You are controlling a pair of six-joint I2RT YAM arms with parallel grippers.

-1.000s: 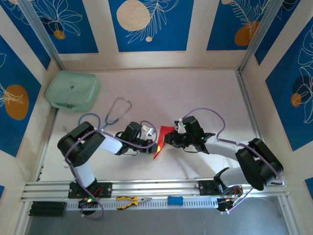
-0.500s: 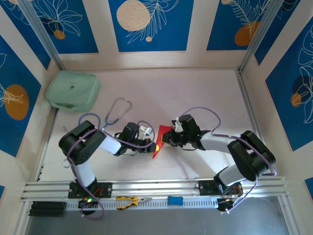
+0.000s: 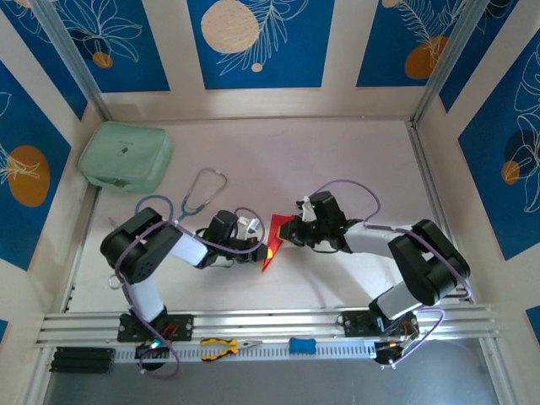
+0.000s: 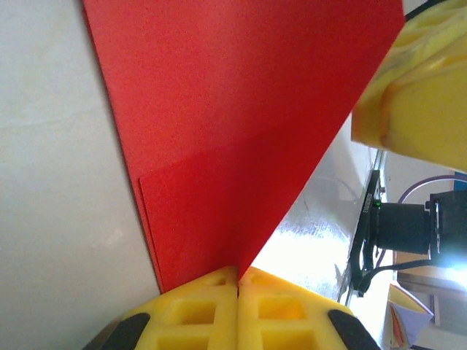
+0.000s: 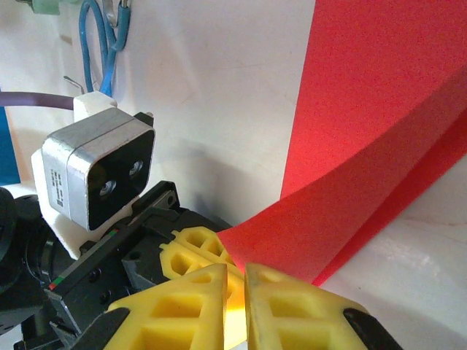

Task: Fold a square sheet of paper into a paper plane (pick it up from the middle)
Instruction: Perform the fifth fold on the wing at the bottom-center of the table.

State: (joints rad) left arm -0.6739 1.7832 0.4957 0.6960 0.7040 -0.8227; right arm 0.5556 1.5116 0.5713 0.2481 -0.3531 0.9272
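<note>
Red paper (image 3: 275,239), folded, is pinched in the clenched left gripper (image 4: 238,281); right gripper (image 5: 235,281) sits nearly closed at its edge, grasp unclear.

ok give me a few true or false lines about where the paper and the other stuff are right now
1. The left pincer is shut on the red paper. True.
2. The mint-green pouch sits at the near right corner. False: it sits at the far left corner.
3. The stethoscope lies on the pouch. False: it lies on the table, apart from the pouch.
4. Yellow-handled pliers lie by the near edge. True.
</note>
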